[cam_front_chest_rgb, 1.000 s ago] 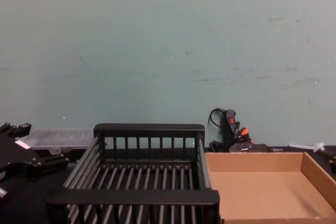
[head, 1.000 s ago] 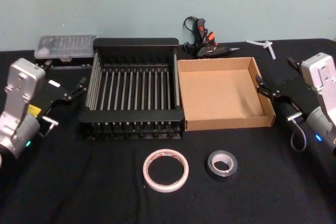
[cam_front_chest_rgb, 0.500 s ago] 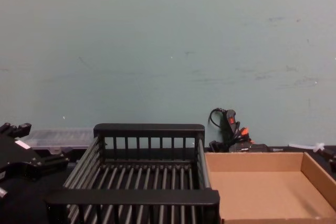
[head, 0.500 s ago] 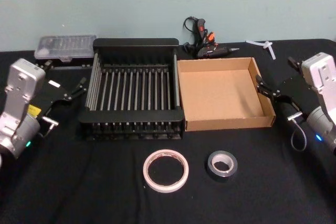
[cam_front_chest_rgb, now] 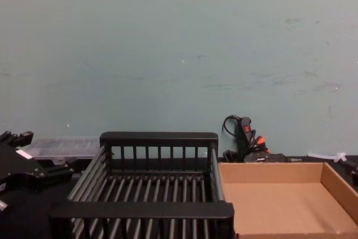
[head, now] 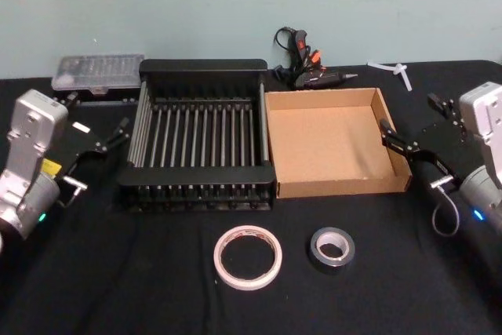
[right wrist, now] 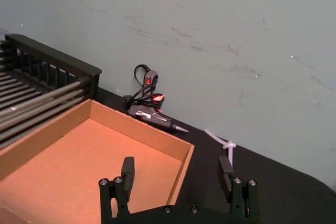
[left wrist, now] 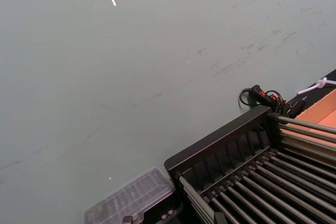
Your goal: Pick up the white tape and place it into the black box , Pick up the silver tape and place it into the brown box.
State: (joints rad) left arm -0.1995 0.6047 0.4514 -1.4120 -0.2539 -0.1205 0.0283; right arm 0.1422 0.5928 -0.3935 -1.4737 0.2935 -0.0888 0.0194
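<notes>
Both tapes lie untouched near me — white tape (head: 248, 256) ahead of the black box (head: 201, 70), silver tape (head: 331, 247) ahead of the brown box (head: 337, 186). My right gripper (head: 416, 130), fingers spread, has drifted slightly outward; left gripper (head: 96, 136) hangs released — nothing's started.

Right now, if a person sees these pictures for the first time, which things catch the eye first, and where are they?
The black box and the brown box stand side by side at the middle of the dark table, both with nothing inside. Nearer the robot lie the white tape and, to its right, the smaller silver tape, both flat. The left end effector and right end effector wait open beside the boxes' outer sides.
</notes>
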